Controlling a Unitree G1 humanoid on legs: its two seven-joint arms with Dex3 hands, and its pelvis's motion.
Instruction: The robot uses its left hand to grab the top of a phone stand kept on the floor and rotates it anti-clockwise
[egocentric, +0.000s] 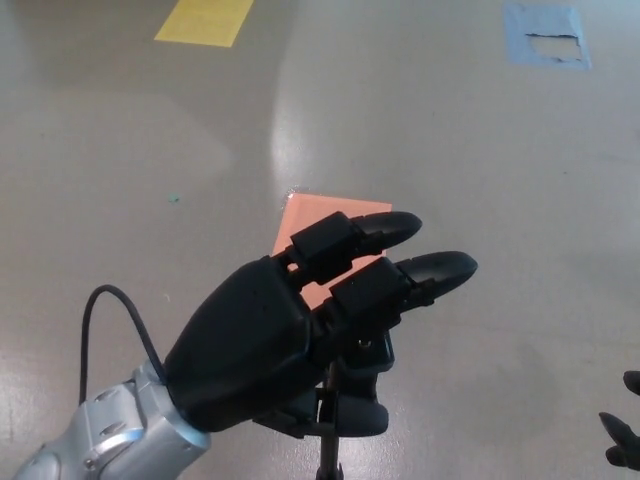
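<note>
One left hand (290, 345) is over the top of one phone stand (352, 395), near the bottom edge of the floor (450, 150). Its two fingers (400, 228) are stretched to the right, side by side; whether the thumb touches the stand I cannot tell. On the floor are three patches: one orange (305, 215), one yellow (205, 20), one blue (545, 32). Only the tips of the right hand (625, 435) show at the right edge.

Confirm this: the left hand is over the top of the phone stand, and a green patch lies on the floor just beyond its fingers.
Not quite. In the head view the patch is orange, not green. The left hand is indeed over the phone stand top, on the floor.
</note>
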